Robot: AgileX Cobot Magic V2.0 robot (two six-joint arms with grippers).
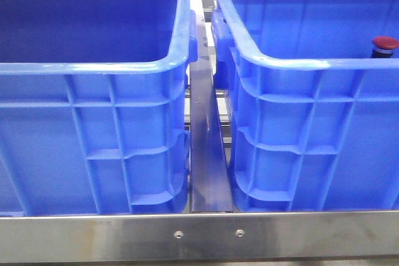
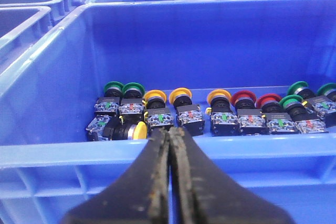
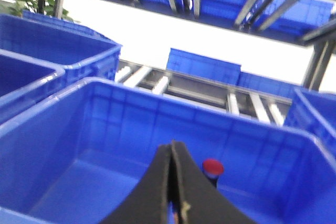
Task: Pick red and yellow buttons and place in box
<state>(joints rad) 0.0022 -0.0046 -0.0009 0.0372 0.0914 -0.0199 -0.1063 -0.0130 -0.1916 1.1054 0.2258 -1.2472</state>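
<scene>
a: is any writing being seen? how are the pincers being kept?
b: none readable. the left gripper [image 2: 169, 140] and the right gripper [image 3: 171, 153] are being pressed together, nothing pinched.
a: and the buttons?
b: yellow buttons [image 2: 155, 97] and red buttons [image 2: 243, 98] are lying in the supply crate [image 2: 47, 150]; one red button [image 1: 384, 43] is sitting in the right crate [image 1: 299, 66].

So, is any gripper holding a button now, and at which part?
No. The left gripper and right gripper both have their fingers pressed together with nothing between them.

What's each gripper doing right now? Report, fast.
Left gripper: shut, holding nothing, just outside the near wall of the crate of buttons.
Right gripper: shut, empty, red button beyond it.
</scene>
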